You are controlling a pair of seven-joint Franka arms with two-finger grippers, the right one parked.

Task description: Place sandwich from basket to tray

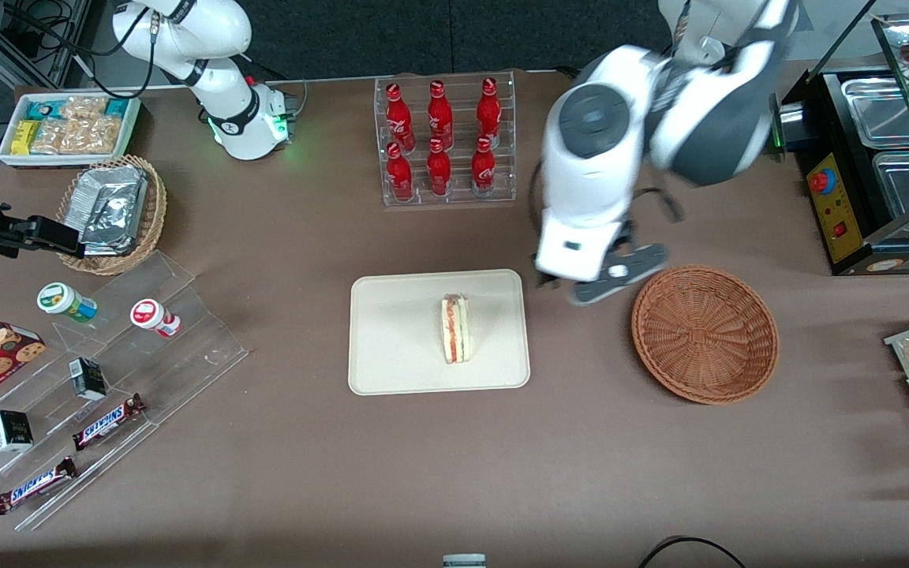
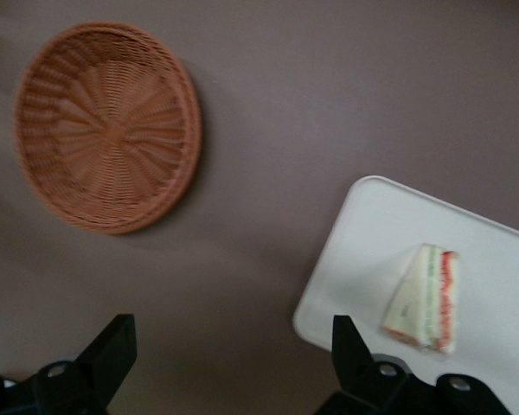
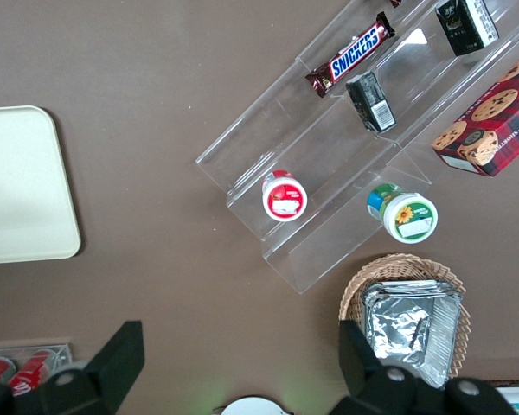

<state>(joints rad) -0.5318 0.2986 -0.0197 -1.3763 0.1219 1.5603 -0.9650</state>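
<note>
Now I see the sandwich (image 1: 455, 329) lying on the cream tray (image 1: 391, 331), well clear of my fingers (image 2: 112, 346), which stand wide and empty above the bench (image 1: 581, 457) between tray and wicker basket (image 1: 705, 333). A careless swing could clip the tray's rim.

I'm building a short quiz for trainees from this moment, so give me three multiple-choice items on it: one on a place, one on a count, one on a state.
1. Where is the triangular white-bread sandwich?
A in the round reddish-brown wicker basket
B on the flat cream rectangular tray
C in the claw

2. How many red bottles stand in the clear rack?
A four
B six
C eight

3. The left arm's claw is
A open and empty
B shut on the sandwich
C gripping the basket rim

Key: 1 B, it lies on the tray. 2 B, two rows of three. 3 A, its fingers stand apart above bare table between basket and tray.
</note>
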